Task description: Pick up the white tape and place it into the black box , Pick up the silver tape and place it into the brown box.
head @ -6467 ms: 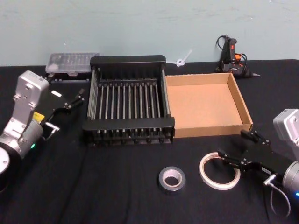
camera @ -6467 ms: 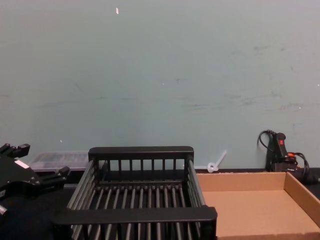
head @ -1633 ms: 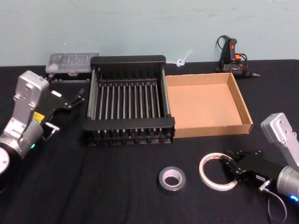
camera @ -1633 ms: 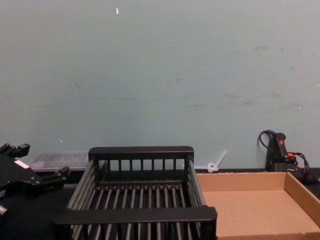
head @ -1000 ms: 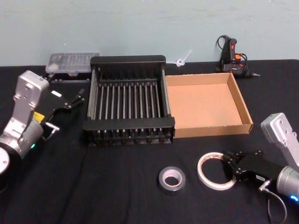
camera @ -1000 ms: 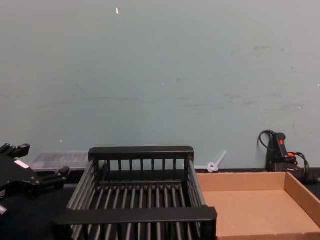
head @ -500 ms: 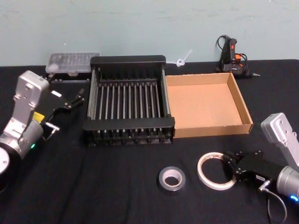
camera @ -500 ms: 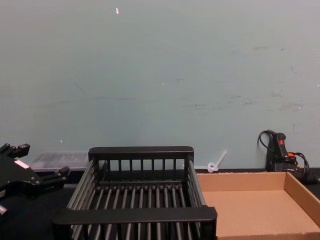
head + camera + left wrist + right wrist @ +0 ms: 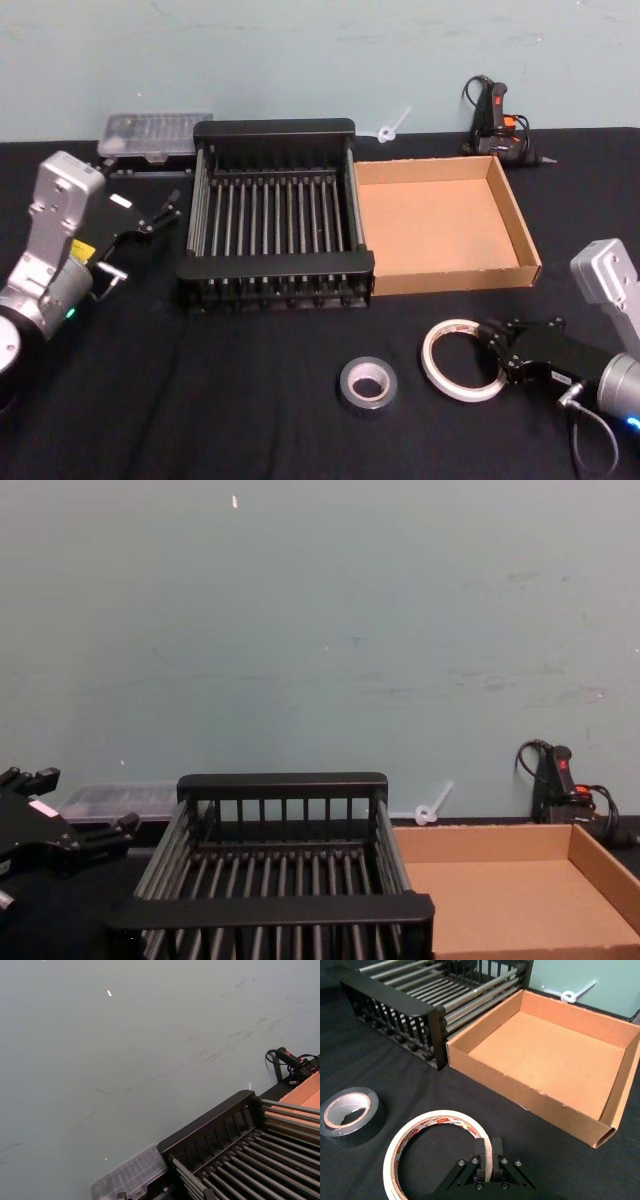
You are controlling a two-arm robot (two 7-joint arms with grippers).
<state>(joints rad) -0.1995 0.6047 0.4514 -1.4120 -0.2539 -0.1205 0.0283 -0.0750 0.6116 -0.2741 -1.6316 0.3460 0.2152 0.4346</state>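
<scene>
My right gripper (image 9: 497,350) sits low at about four o'clock on the counter (image 9: 250,400), clenched on the near-right rim of the white tape (image 9: 460,360). In my right wrist view the two fingers (image 9: 497,1149) pinch the ring's band between them, one inside the ring and one outside, and the tape (image 9: 436,1152) looks tipped, with its gripped edge raised and its far edge down near the black cloth. The cream inner core with red print shows along the inside.

The silver tape (image 9: 367,384) lies flat on the counter just to the nine o'clock side of the white tape, apart from it, at about six o'clock in my head view. The black box (image 9: 275,265) stands at the centre of the counter, toward twelve o'clock from the silver tape, and the brown box (image 9: 525,235) sits touching its right side, at about two o'clock. Neither box holds anything.

My left gripper (image 9: 150,218) hangs off to nine o'clock, beside the black box's left wall, with its fingers spread apart and nothing between them. A clear plastic case (image 9: 155,135) lies at eleven o'clock against the wall, and a glue gun (image 9: 497,125) at one o'clock.
</scene>
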